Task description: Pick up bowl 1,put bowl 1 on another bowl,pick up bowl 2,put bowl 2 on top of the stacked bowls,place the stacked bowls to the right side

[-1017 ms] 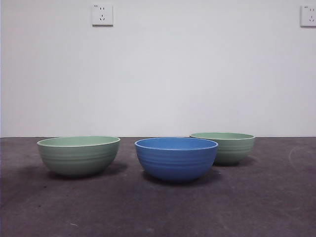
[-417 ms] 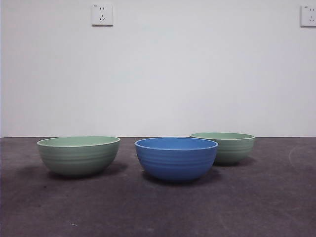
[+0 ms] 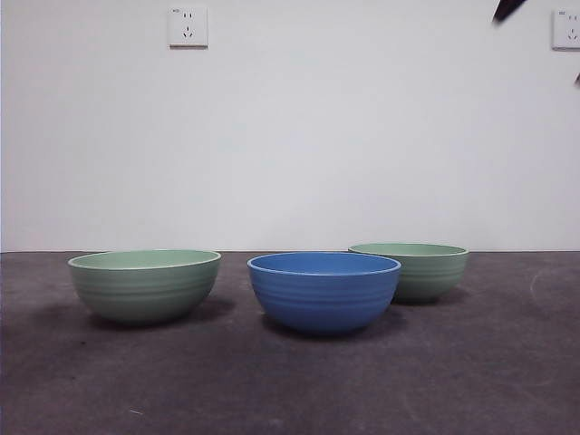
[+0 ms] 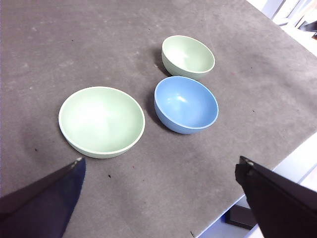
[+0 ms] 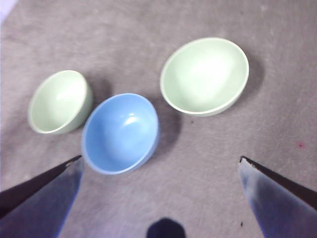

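Three ridged bowls of one size stand apart on the dark table, none nested. The blue bowl [image 3: 323, 292] [image 4: 186, 104] [image 5: 120, 133] is in the middle. One pale green bowl [image 3: 144, 285] [image 4: 101, 121] [image 5: 59, 101] sits to its left. The other pale green bowl [image 3: 420, 270] [image 4: 188, 55] [image 5: 204, 77] sits behind it to the right. Which green one is bowl 1 I cannot tell. My left gripper [image 4: 161, 159] hangs open high above the table, holding nothing. My right gripper [image 5: 160, 158] is also open and empty, high over the bowls.
A black arm tip [image 3: 507, 9] shows at the top right corner of the front view. Two wall sockets [image 3: 188, 27] are on the white wall behind. The table edge [image 4: 277, 163] runs well away from the blue bowl in the left wrist view.
A black arm tip has come into the top right corner of the front view. The three bowls have not moved.
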You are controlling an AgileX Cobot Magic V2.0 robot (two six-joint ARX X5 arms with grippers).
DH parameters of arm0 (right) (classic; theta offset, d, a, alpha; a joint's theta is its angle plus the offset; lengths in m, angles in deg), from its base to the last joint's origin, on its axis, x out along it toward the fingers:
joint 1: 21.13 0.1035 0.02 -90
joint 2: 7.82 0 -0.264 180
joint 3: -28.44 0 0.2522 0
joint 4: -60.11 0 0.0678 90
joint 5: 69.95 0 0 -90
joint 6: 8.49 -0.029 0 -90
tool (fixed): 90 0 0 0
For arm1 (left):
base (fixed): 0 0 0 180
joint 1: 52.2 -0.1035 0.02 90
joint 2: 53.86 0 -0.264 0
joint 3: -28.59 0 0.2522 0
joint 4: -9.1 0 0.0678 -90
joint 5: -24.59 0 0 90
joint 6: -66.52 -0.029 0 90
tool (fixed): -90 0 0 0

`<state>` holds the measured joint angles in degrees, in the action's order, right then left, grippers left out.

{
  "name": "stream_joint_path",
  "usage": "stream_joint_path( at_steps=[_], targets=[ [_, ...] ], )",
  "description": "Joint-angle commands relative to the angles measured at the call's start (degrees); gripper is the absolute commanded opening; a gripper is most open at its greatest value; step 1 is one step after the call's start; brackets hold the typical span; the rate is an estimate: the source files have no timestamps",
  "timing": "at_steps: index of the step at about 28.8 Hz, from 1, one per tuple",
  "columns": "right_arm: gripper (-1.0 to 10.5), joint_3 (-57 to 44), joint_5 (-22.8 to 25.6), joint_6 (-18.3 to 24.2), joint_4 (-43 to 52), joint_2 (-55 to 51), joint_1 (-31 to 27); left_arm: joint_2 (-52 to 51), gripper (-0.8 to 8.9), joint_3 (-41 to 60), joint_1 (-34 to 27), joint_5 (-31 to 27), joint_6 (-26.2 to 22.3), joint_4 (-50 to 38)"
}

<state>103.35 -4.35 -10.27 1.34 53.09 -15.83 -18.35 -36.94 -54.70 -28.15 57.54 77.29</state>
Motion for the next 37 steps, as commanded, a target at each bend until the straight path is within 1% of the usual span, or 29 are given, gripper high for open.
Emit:
stream_joint_path(
  at_steps=[1, 7, 9, 13, 17, 20, 22, 25, 28, 31, 35, 37],
  targets=[
    [5.9, 1.44, 2.47, -1.4, 1.97, 5.81, 0.52, -0.02, 6.16, -0.04, -0.04, 0.28, 0.02, -0.11],
    [5.9, 6.84, 8.44, -1.81, 4.31, 19.37, 1.64, -0.02, 6.16, -0.04, -0.04, 0.26, -0.02, -0.11],
    [5.9, 8.96, 9.09, -1.84, 4.79, 23.93, 1.84, -0.02, 6.16, -0.04, -0.04, 0.26, -0.02, -0.11],
    [5.9, 11.78, 12.55, -1.86, 7.5, 31.08, 3.19, -0.02, 6.16, -0.04, -0.04, 0.26, -0.02, -0.07],
    [5.9, 12.9, 13.46, -2.8, 11.3, 36.87, 4.15, -0.02, 6.16, -0.04, -0.04, 0.24, -0.02, 0.11],
    [5.2, 13.62, 15.89, -3.17, 13.38, 41.03, 4.7, -0.02, 6.16, -0.04, -0.04, 0.26, -0.02, 0.17],
    [5.0, 13.92, 15.96, -3.39, 13.99, 43.34, 4.7, -0.02, 6.16, -0.04, -0.04, 0.28, -0.02, 0.42],
    [4.9, 14.03, 16.04, -4.46, 15.63, 45.92, 4.7, -0.02, 6.16, -0.04, -0.04, 0.31, -0.02, 1.03],
    [3.9, 14.03, 16.0, -4.85, 17.29, 46.84, 4.7, -0.02, 6.16, -0.04, -0.04, 0.28, -0.02, 1.42],
    [3.1, 14.03, 15.8, -4.85, 18.47, 46.86, 4.79, -0.02, 6.16, -0.04, -0.04, 0.31, -0.02, 1.4],
    [1.5, 14.03, 15.8, -5.11, 18.43, 46.86, 4.94, -0.02, 6.16, -0.04, -0.04, 0.28, -0.02, 1.4],
    [1.5, 14.03, 15.78, -5.51, 18.38, 46.88, 4.94, -0.02, 6.16, -0.04, -0.04, 0.33, -0.02, 1.42]
  ],
)
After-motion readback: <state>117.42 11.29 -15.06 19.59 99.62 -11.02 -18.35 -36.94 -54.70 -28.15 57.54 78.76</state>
